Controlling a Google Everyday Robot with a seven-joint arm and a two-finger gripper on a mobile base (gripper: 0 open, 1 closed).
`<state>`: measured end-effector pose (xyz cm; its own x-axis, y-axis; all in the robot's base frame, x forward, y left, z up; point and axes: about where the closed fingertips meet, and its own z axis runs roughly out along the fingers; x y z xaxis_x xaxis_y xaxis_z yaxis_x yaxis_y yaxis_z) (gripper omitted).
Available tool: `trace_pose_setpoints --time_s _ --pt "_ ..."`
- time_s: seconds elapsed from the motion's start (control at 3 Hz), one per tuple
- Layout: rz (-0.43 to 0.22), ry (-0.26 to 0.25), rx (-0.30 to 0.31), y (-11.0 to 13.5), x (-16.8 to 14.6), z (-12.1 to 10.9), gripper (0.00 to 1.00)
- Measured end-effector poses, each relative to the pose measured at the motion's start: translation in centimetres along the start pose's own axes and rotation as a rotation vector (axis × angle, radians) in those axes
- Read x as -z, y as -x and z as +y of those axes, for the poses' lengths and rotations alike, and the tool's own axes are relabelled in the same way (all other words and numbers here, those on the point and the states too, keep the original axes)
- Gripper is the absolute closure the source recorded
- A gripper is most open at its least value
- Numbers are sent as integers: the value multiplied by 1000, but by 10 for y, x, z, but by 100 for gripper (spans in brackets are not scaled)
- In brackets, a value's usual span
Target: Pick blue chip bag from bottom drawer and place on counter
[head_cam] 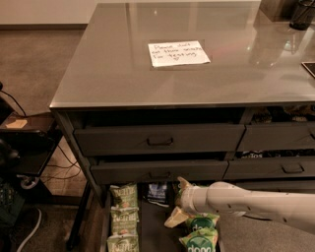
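Observation:
The blue chip bag (157,192) lies at the back of the open bottom drawer (150,227), partly under the drawer above. My gripper (176,201) is open just to the right of the bag, on a white arm that comes in from the right. One tan finger (181,183) is level with the bag and the other (174,218) is lower in the drawer. I cannot tell whether a finger touches the bag. The counter (108,78) is above, with a white handwritten note (178,53) on it.
Pale green bags (123,219) lie in a column at the drawer's left. Bright green "dang" bags (202,235) lie under my arm. Two handled drawers (160,141) are above. A dark cart with cables (24,162) stands at the left. Dark objects (301,14) stand at the counter's back right.

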<state>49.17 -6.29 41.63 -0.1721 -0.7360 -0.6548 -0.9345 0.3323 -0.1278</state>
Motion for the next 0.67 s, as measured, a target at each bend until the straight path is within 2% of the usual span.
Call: trace_pose_setpoints --time_s 0.33,0.67 --pt "6 -40 24 -29 -36 -2 0" --pt "-5 -67 39 -46 -75 -4 0"
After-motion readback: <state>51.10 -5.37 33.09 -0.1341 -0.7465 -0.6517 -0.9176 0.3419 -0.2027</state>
